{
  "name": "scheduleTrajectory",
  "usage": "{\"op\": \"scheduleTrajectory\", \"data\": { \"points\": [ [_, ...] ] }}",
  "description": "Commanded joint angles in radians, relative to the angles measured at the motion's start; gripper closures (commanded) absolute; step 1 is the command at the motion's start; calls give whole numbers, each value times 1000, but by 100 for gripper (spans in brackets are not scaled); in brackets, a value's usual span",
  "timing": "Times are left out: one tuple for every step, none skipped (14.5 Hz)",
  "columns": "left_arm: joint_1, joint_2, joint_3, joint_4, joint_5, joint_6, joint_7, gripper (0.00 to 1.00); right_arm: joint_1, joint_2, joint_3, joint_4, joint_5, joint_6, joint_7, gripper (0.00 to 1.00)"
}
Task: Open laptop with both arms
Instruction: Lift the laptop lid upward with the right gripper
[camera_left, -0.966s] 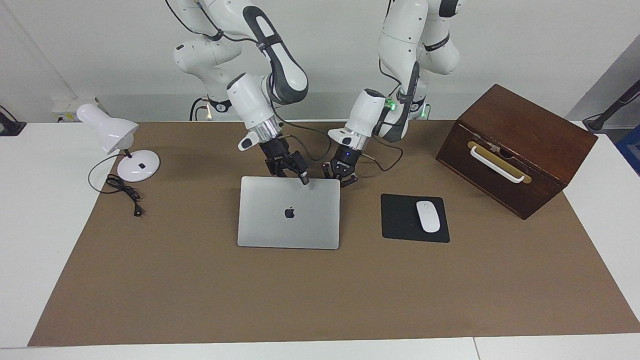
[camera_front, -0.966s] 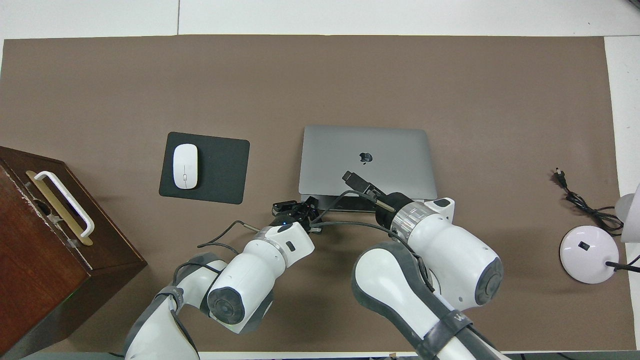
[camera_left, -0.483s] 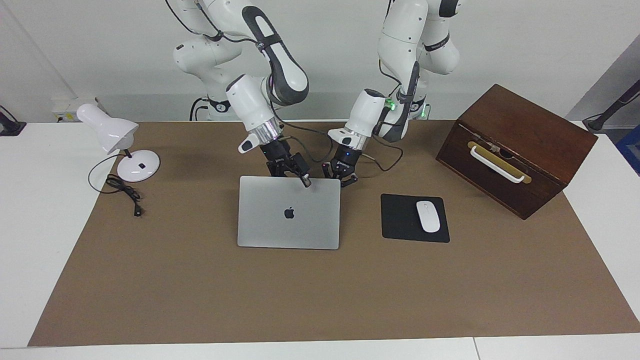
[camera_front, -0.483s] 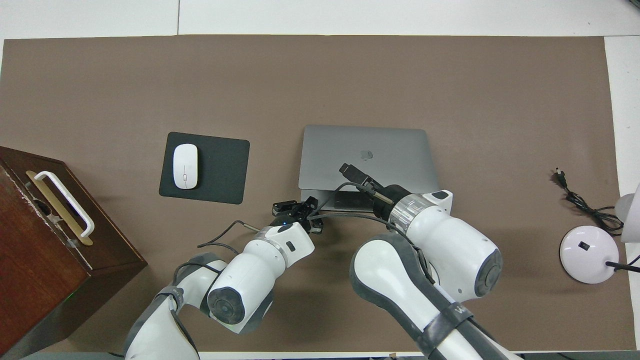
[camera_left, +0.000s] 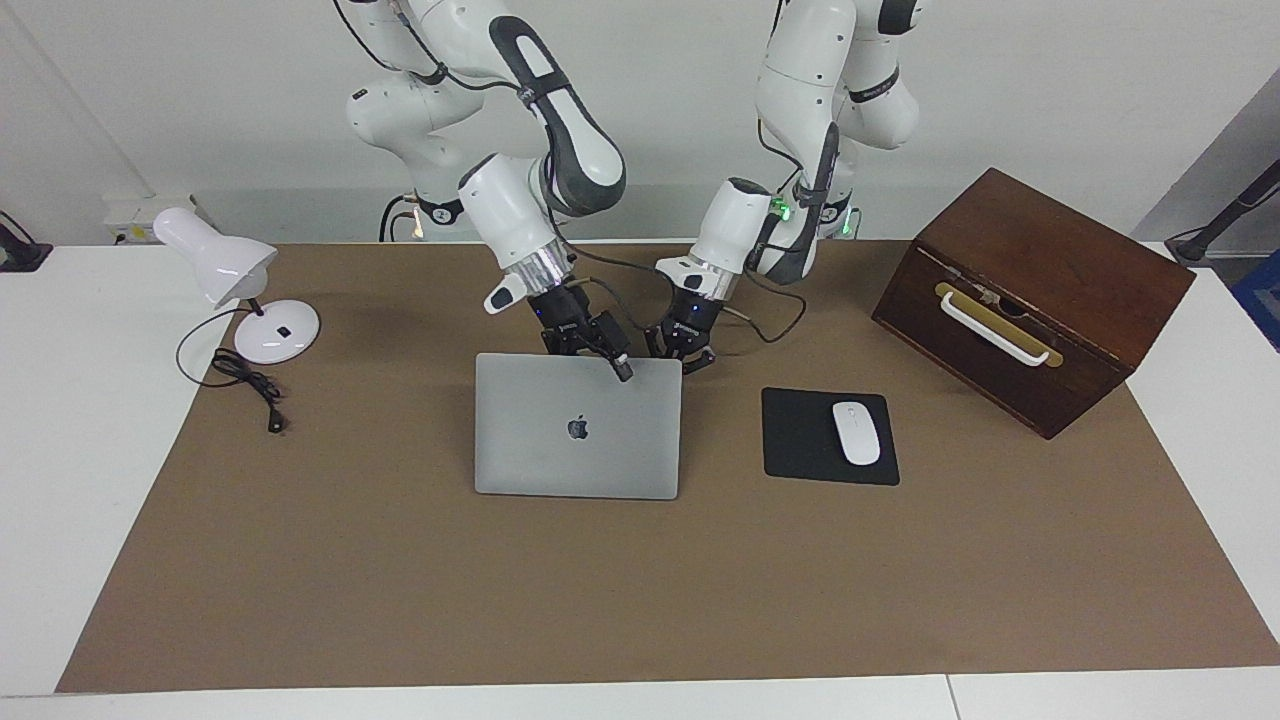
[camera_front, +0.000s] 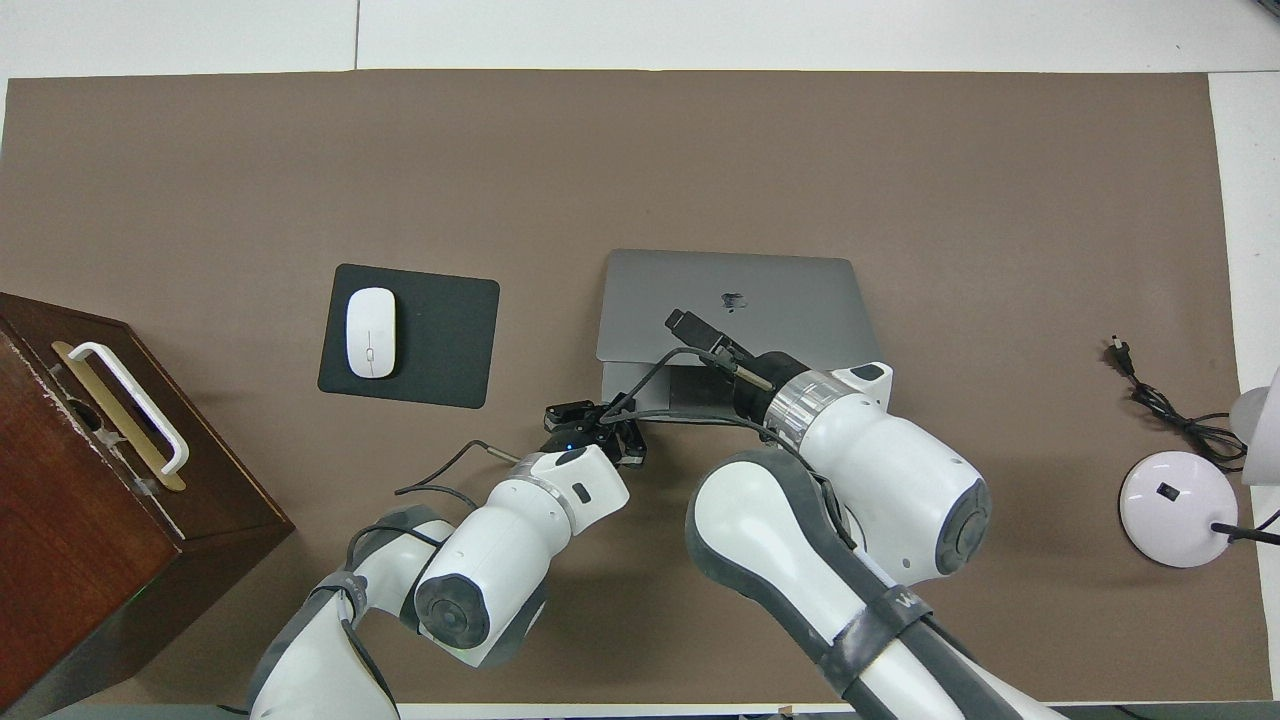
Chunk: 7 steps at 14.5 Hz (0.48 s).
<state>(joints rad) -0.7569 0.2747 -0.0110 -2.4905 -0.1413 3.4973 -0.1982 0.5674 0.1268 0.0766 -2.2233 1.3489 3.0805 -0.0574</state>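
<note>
the macbook (camera_left: 577, 428) sits mid-counter beside the mouse pad (camera_left: 829, 437). its lid has risen over the last second, deck now showing. the right pincer (camera_left: 607, 355) lifts the lid edge; the left pincer (camera_left: 682, 350) pins the base corner; neither grip readable. opening is underway.

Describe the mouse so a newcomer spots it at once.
Start at the brown wooden box at the left arm's end of the table. Between it and the laptop lies a black mouse pad. The mouse rests on it: small, white, oval.
</note>
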Motion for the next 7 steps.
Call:
{"op": "scheduleTrajectory", "data": {
  "points": [
    [-1,77,22,30,0,6,26,100,-30,48,-3,60,-19,-34,-44,0],
    [-1,77,22,30,-1,6,26,100,-30,51,-4,71,-19,-39,-44,0],
    [-1,77,22,30,0,6,28,100,-32,59,-6,83,-22,-49,-44,0],
    [-1,77,22,30,0,6,28,100,-47,60,-8,94,-45,-74,-44,0],
    [-1,77,22,30,0,6,28,100,-67,62,-8,103,-86,-98,-38,0],
    [-1,77,22,30,0,6,28,100,-84,66,-8,111,-124,-121,-26,0],
    [-1,77,22,30,0,6,28,100,-98,71,-9,120,-167,-150,-1,0]
  ]
}}
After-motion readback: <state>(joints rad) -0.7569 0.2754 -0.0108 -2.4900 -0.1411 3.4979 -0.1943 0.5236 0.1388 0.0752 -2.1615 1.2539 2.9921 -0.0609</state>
